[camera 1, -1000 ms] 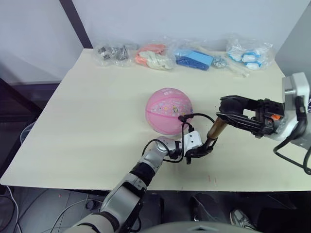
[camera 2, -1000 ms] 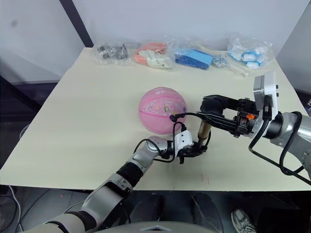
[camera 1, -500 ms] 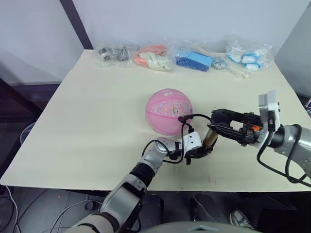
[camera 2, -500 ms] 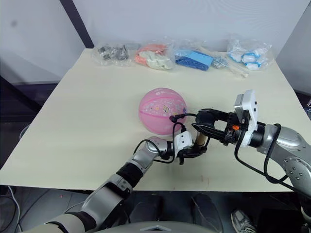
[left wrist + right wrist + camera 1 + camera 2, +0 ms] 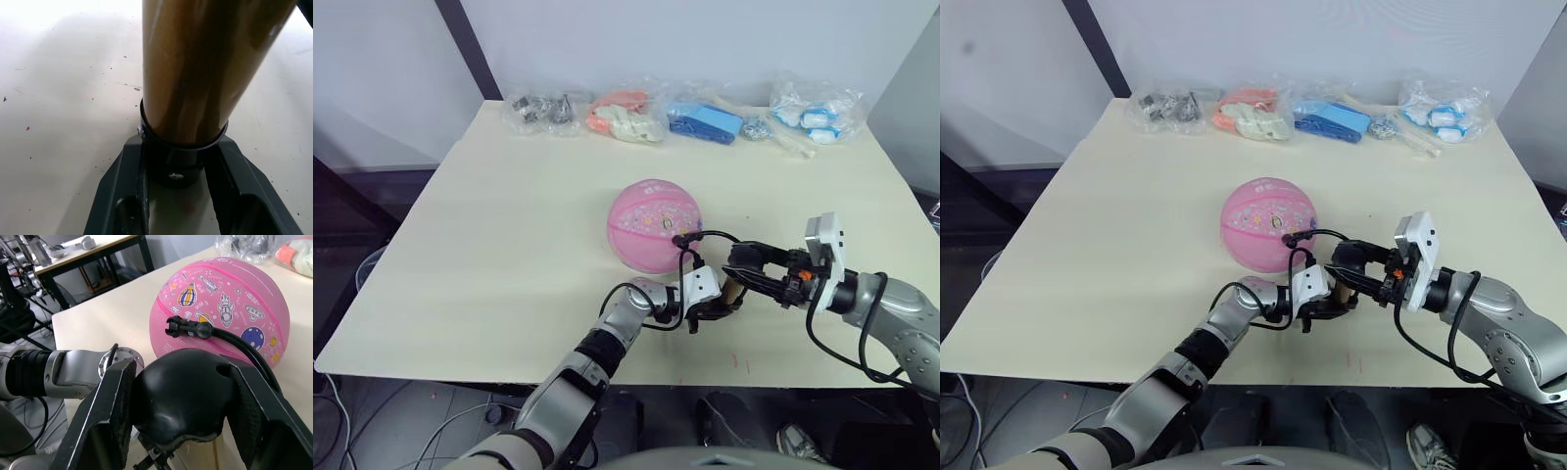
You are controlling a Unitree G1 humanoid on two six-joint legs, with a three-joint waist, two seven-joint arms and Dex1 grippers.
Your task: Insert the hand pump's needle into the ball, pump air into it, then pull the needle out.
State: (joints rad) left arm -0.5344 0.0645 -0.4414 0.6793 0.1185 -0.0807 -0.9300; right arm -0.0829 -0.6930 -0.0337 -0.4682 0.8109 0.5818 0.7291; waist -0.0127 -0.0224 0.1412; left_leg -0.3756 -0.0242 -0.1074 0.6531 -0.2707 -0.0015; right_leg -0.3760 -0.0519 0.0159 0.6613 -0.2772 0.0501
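**Pump stroke: handle low over the tube**

The ball [image 5: 654, 224] rests near the middle of the table [image 5: 489, 235], slightly toward the front edge. The needle [image 5: 177, 326] is seated in the ball's side; its black fitting sits against the rubber and the hose [image 5: 234, 343] curves from it back to the pump.

The pump [image 5: 195, 73] stands just in front of the ball, near the front edge. Its long axis runs roughly upright, tilted slightly toward the right arm.

- Left gripper [image 5: 717, 304]: closed on the black base cap of the tube — fingers [image 5: 122, 196] clamp it from both sides and pin it to the table.
- Right gripper [image 5: 744, 266]: closed around the black handle [image 5: 181, 391], one finger [image 5: 105, 411] on each side, directly above the tube top.

Key relation: the handle lies on the tube's axis, just above the left gripper. Very little rod shows between them, so the stroke appears near its bottom. The next motion should follow this axis, up and toward the right arm. Any sideways pull would probably load the hose and could tug the needle out.
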